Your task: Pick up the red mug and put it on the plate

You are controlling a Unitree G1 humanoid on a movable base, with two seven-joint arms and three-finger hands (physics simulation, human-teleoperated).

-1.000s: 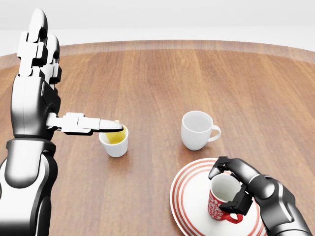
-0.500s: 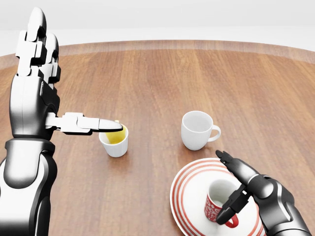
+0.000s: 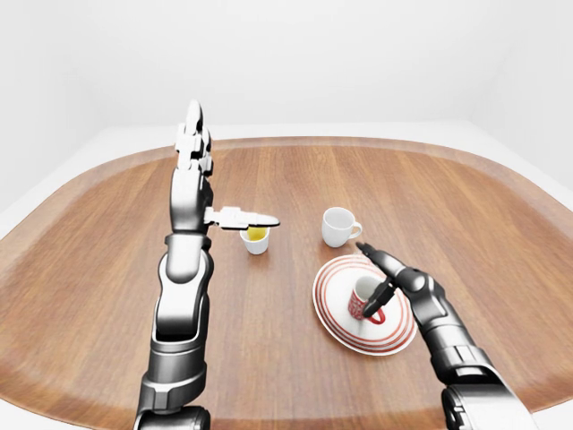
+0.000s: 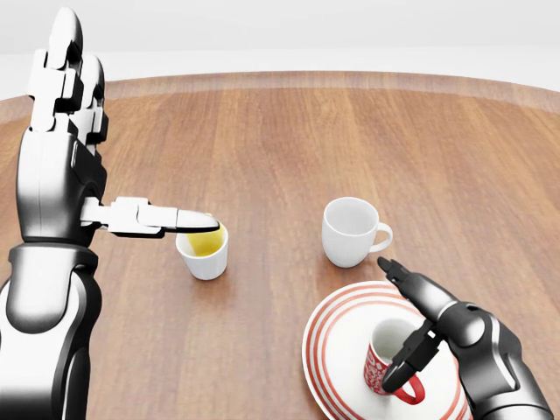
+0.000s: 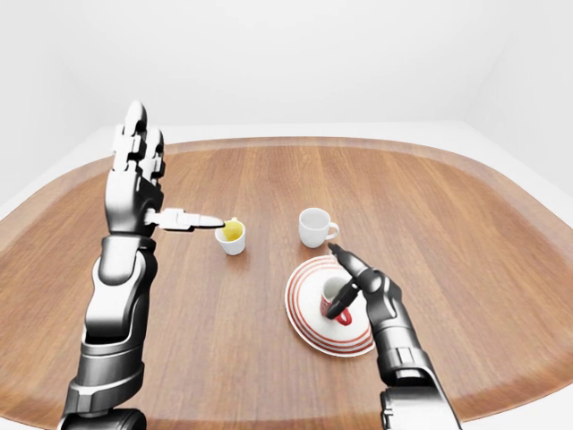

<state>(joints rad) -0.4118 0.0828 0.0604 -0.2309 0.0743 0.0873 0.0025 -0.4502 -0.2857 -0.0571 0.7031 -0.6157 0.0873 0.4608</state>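
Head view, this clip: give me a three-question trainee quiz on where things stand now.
1. True or false: the red mug stands on the plate.
2. How many cups sit off the plate? A) one B) two C) three
3. Fill in: the right hand has its fingers ____.

Key: 1 true. 2 B: the white mug and the yellow-lined cup under the left hand. 3 open.

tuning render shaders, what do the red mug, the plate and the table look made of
Red mug: looks like glazed ceramic, glossy red outside, white inside. Plate: likely glazed ceramic too, smooth white with red rings. Table: wood, visible plank grain, satin sheen.
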